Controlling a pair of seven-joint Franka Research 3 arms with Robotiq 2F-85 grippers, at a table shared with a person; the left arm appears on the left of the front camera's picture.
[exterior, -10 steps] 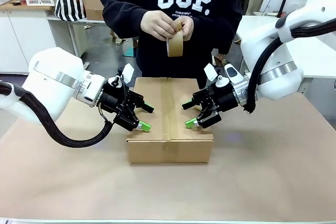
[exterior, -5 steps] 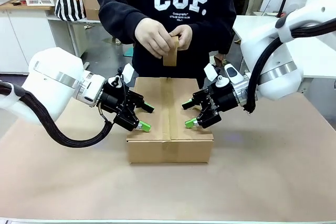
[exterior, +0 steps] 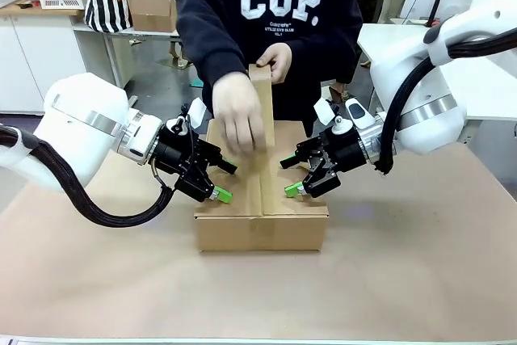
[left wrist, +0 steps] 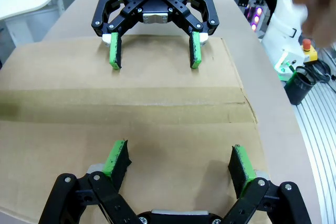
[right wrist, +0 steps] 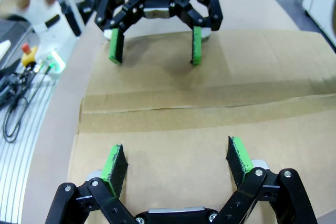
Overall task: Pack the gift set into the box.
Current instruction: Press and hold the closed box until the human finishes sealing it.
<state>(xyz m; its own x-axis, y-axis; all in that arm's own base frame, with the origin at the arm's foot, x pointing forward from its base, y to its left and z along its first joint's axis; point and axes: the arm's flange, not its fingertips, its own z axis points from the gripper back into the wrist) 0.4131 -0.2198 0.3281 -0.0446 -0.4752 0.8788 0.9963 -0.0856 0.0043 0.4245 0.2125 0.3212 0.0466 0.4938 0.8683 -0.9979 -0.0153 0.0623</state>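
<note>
The box (exterior: 261,199) sits at the centre of the front view, flaps closed, on the brown table (exterior: 420,264). The left gripper (exterior: 221,179), fingers spread and holding nothing, presses on the box's left flap; the right gripper (exterior: 289,175), likewise spread and empty, rests on the right flap. At upper centre, a person's hand (exterior: 238,115) draws a strip of brown tape (exterior: 262,119) down along the centre seam, while the other hand (exterior: 276,61) holds its upper end. The gift set cannot be seen with the flaps closed.
</note>
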